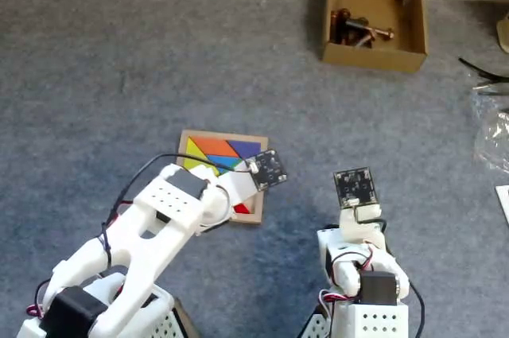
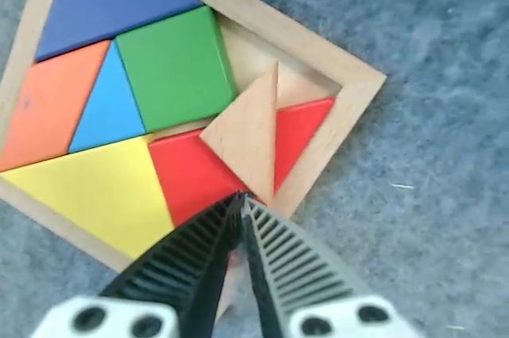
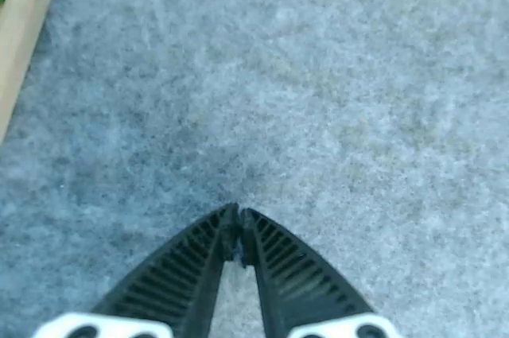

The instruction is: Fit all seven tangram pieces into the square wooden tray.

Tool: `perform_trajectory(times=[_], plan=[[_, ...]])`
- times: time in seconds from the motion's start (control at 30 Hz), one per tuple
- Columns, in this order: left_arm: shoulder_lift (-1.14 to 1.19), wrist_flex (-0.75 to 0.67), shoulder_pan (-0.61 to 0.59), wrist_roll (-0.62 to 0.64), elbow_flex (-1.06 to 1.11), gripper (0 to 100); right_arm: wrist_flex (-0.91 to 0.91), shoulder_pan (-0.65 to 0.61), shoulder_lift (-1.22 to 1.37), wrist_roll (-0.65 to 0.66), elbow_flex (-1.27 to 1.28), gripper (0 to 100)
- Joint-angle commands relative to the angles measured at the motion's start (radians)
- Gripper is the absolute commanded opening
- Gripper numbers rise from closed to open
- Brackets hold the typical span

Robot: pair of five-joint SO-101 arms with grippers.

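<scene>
Over carpet (image 3: 334, 75), right gripper (image 3: 238, 235) pinched closed, empty. Beyond, left gripper (image 2: 241, 204) likewise closed on nothing, tips at bare-wood triangle (image 2: 250, 135), perched askew on red piece (image 2: 187, 175) over wooden tray (image 2: 362, 83)'s last open corner. Seemingly final seating: calls for nudging it round, flat.

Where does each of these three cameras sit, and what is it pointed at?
High view: fixed overhead, looking down at the table, left arm, right arm and wooden tray.
Left wrist view: on the left arm, looking along the shut left fingers onto the tray's coloured pieces.
Right wrist view: on the right arm, looking along the shut right fingers at grey table and a tray edge.
Shared: all three show the tray.
</scene>
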Motion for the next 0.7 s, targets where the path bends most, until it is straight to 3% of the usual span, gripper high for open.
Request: perform_trajectory(times=[0.0,0.43,0.67], plan=[[0.007,-0.009,0.016,-0.003,-0.024,1,-0.022,-0.013,-0.005,-0.008,0.099,0.5],[0.002,-0.035,0.018,0.046,-0.036,1,-0.022,-0.013,-0.005,-0.008,0.099,0.5],[0.005,-0.035,0.088,0.046,-0.038,1,-0.022,-0.013,-0.005,-0.008,0.099,0.5]])
